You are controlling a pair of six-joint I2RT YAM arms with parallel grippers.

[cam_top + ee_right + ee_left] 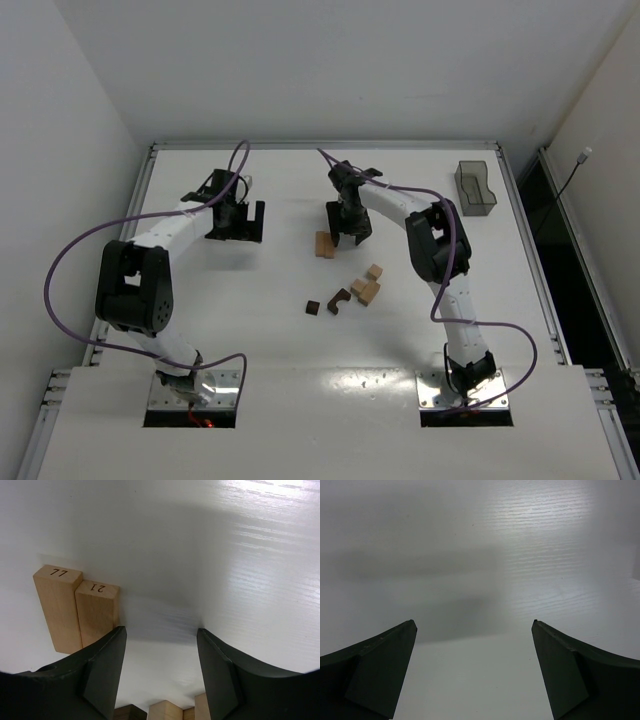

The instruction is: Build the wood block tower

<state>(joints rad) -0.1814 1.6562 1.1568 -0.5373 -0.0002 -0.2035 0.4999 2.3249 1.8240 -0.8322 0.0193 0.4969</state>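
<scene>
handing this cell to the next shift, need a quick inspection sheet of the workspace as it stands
surface: white table, no spills or marks seen
job's things: two tan blocks side by side, touching, just left of the right pincer; loose tan blocks, dark arch block and small dark block nearer the bases; nothing stacked yet
clutter: grey see-through tray at the far right corner
grippers: left pincer open over bare table; right pincer open, nothing between the jaws
cables: purple cables loop off both arms, none lying on the blocks
surroundings: white walls; black cable beyond the right edge
</scene>
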